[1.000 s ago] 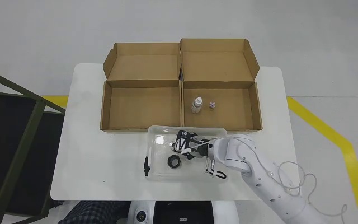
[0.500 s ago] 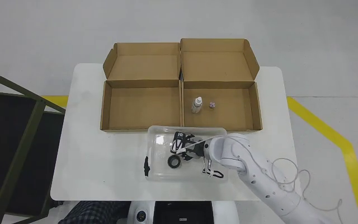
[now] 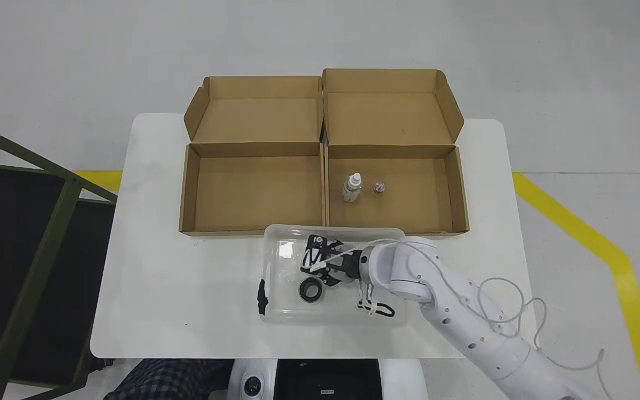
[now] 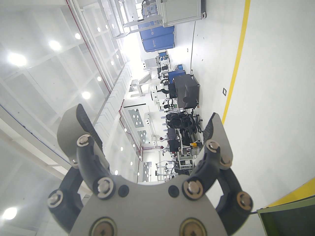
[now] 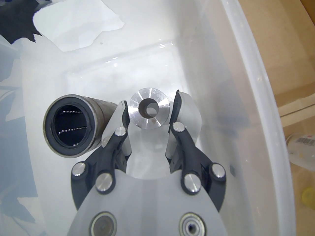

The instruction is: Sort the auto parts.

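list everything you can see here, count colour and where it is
table: 1, white, under everything
left box: 1, brown cardboard, open, far side of the table
right box: 1, brown cardboard, open, right beside the left box
bottle: 1, white, in the right box
cap: 1, purplish, beside the bottle
clear bin: 1, see-through, in front of the boxes
bearing sleeve: 1, dark metal with black ends, standing on end in the bin
silver bushing: 1, silver, in the bin beside the sleeve
black clip: 1, black, at the bin's left edge
left claw: 1, black and grey, open, facing the hall
right claw: 1, black and grey, in the bin at the bushing
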`<action>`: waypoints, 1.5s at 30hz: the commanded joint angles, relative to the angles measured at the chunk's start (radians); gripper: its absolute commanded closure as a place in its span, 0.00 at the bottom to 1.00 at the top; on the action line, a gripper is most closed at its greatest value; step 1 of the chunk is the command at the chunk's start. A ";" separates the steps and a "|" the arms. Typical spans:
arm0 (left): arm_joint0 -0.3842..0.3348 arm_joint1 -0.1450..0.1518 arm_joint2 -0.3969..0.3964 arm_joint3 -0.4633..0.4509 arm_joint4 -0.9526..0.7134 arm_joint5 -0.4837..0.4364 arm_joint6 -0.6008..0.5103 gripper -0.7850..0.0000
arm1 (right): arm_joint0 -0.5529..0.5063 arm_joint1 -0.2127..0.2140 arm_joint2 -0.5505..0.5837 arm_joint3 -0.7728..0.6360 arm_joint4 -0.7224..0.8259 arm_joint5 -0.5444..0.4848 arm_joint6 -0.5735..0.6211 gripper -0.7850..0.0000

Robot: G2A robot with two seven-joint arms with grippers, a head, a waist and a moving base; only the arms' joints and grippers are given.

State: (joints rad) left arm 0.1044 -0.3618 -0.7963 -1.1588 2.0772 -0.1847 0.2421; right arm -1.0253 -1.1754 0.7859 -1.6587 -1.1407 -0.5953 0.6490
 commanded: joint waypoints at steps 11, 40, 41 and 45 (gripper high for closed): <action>0.000 0.000 0.000 0.000 0.000 0.000 0.000 0.00 | 0.013 -0.010 -0.016 0.037 0.008 -0.005 -0.011 1.00; 0.000 0.000 0.000 0.000 0.000 0.000 0.000 0.00 | -0.125 0.036 0.182 -0.254 0.163 -0.023 -0.096 1.00; 0.000 0.000 0.000 0.000 0.000 0.000 0.000 0.00 | -0.129 0.037 0.190 -0.263 0.176 -0.026 -0.101 1.00; 0.000 0.000 0.000 0.000 0.000 0.000 0.000 0.00 | -0.141 0.044 0.241 -0.300 0.222 -0.027 -0.120 1.00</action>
State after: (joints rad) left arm 0.1044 -0.3618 -0.7963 -1.1588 2.0772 -0.1847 0.2421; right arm -1.1632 -1.1332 1.0123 -1.9499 -0.9266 -0.6229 0.5330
